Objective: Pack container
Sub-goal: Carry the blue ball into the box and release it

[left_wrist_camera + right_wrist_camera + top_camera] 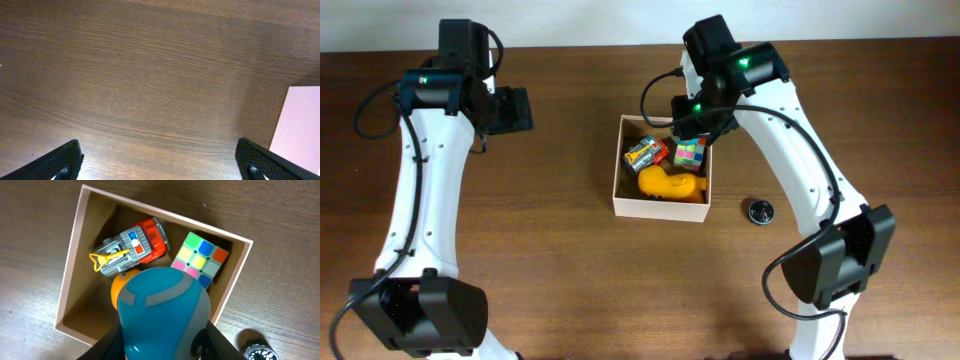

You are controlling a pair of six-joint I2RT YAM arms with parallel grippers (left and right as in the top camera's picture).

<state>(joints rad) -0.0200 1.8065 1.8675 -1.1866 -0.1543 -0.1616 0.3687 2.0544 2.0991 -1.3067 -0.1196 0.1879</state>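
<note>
Container [660, 208], teal object [162, 305] gripped in right hand [160, 342] mostly hides orange toy [117, 291], left hand [160, 160] wide

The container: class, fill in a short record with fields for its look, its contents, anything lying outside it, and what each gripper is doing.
container: square open-topped box, white outside, tan inside
contents: toy truck, colour cube, yellow-orange toy
outside: small black round object on the table, on the right arm's side of the container
right gripper: above the container, closed on a blue-green object
left gripper: open, holding nothing, over the table beside the container
</note>
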